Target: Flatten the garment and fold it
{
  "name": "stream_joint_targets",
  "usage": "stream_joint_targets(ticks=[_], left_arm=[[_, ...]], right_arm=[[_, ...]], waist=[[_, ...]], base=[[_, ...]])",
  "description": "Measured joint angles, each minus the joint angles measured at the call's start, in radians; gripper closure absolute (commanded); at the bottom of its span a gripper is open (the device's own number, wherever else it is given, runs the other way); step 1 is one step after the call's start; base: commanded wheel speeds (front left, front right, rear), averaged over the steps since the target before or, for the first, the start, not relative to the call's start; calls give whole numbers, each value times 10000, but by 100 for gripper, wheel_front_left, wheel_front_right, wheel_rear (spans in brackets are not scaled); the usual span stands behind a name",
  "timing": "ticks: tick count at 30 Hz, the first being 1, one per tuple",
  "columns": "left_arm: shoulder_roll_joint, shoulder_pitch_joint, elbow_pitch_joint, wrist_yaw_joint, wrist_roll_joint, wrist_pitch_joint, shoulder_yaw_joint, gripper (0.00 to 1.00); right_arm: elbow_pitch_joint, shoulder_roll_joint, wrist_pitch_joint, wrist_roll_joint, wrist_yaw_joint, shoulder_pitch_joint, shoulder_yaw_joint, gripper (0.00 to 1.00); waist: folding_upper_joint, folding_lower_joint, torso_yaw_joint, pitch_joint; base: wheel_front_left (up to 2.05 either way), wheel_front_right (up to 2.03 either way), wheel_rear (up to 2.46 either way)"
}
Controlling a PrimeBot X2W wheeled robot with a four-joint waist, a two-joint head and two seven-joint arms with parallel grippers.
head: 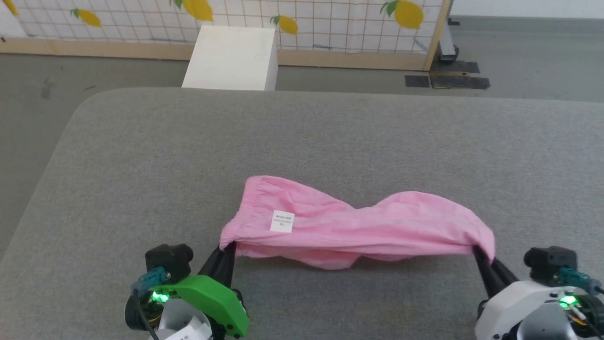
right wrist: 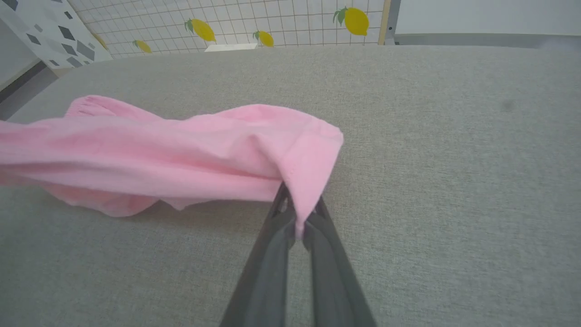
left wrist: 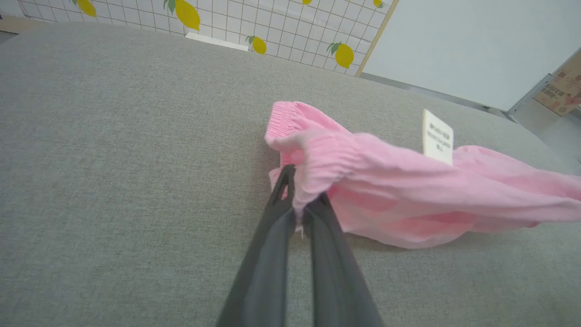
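While the left claw and the right claw each pinched one end, the garment stretched between them near the front of the grey counter.
The left claw was clenched on the gathered waistband corner and the right claw on the opposite corner; the pink cloth ran taut along its near edge, a loose fold sagging to the counter at mid-span. Its white label faced up near the waistband. Beyond the counter's far edge stood a white box before a lemon-printed screen.

Label print too small to read; left pincer tips buried in garment folds.
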Motion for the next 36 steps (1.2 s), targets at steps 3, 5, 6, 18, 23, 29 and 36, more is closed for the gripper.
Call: stream_joint_targets(ticks=[3, 5, 6, 18, 23, 29, 36], left_arm=[[10, -31, -270, -159, -61, 90, -65, 100], [23, -214, -464, -337, -65, 90, -94, 100], [40, -374, -522, -416, -65, 92, -100, 100], [84, -2890, 132, -966, 98, -48, -142, 100], [-36, -2187, 1080, -947, 81, -86, -431, 100], [-59, -802, 1737, -909, -242, 171, -738, 100], [-59, -141, 1670, -865, -445, 311, -899, 100]], right_arm=[[-470, -6, 221, -113, -2, -23, -230, 100], [-752, -6, 238, -276, -2, -243, -307, 100], [-826, -10, 276, -391, -2, -426, -311, 100], [105, -10, 111, -1151, -2, -2915, 247, 100], [1636, -12, 151, -1154, -2, -2659, 255, 100], [2604, -8, 1114, -1137, -2, -1736, -217, 100], [2236, 10, 2213, -1011, 2, -818, -558, 0]], waist=[[0, 0, -136, -72], [0, 0, -213, -84], [0, 0, -235, -82], [0, 0, -210, 138], [0, 0, -144, 334], [0, 0, 22, 470], [0, 0, 153, 445]], base=[[0, 0, 0], [0, 0, 0], [0, 0, 0], [0, 0, 0], [0, 0, 0], [0, 0, 0], [0, 0, 0]])
